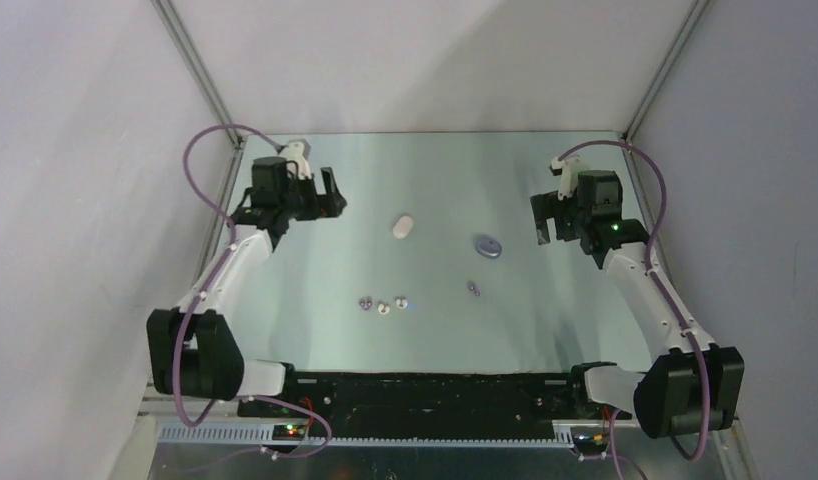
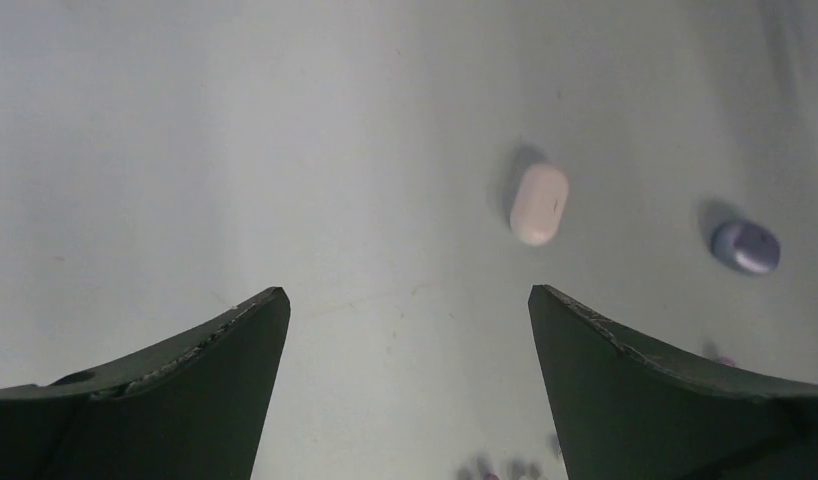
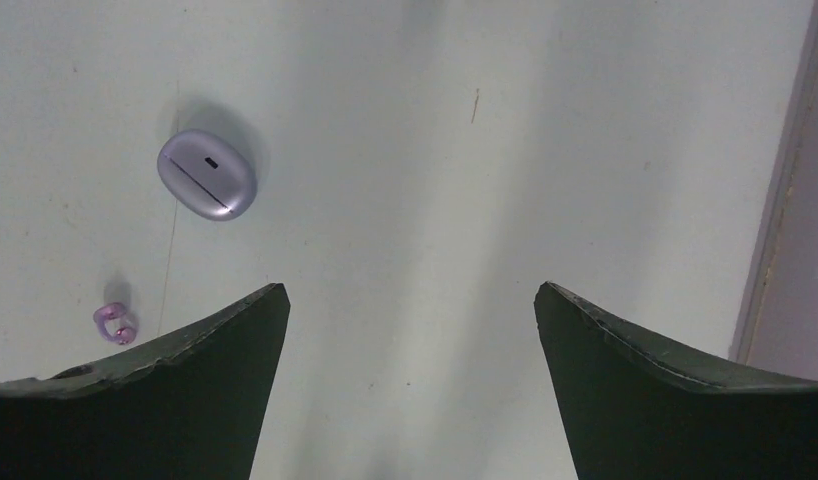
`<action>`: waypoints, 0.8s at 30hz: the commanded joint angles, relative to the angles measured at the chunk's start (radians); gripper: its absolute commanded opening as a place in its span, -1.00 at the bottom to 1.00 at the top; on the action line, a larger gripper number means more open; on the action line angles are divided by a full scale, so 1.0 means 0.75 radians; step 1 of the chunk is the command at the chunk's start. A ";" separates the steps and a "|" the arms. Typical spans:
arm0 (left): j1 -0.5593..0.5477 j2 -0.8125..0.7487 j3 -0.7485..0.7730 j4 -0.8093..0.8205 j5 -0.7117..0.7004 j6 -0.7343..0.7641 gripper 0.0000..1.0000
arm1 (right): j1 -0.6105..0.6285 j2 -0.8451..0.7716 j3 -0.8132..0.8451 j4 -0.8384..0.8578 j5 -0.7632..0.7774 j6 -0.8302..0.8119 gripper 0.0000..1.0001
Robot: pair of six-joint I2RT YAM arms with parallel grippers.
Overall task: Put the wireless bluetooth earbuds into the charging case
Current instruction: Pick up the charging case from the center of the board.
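Note:
A white charging case (image 1: 402,227) lies closed mid-table, with a closed purple charging case (image 1: 488,246) to its right. Nearer the arms lie the earbuds: a purple one (image 1: 365,303), two white ones (image 1: 383,307) (image 1: 401,301), and another purple one (image 1: 473,289) further right. My left gripper (image 1: 335,196) hovers open and empty, left of the white case (image 2: 539,204); the purple case (image 2: 747,247) shows beyond. My right gripper (image 1: 540,222) hangs open and empty, right of the purple case (image 3: 206,174) and a purple earbud (image 3: 115,323). The wrist views show the left gripper (image 2: 407,291) and right gripper (image 3: 410,287) over bare table.
White enclosure walls close in the table on the left, back and right; the right wall (image 3: 785,200) stands near my right gripper. Metal frame posts (image 1: 200,70) rise at the back corners. Both arm bases sit along the near edge (image 1: 425,390).

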 commanded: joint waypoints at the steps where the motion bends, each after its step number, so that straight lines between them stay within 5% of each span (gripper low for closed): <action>1: -0.097 0.100 -0.031 0.025 0.032 -0.006 0.92 | 0.030 0.004 0.063 0.047 0.086 -0.006 0.99; 8: -0.244 0.357 0.115 0.061 -0.091 0.057 0.83 | 0.080 0.002 0.072 -0.144 -0.328 -0.171 0.88; 24: -0.511 0.652 0.366 0.059 -0.251 0.109 0.76 | 0.102 -0.010 0.046 -0.100 -0.337 -0.057 0.74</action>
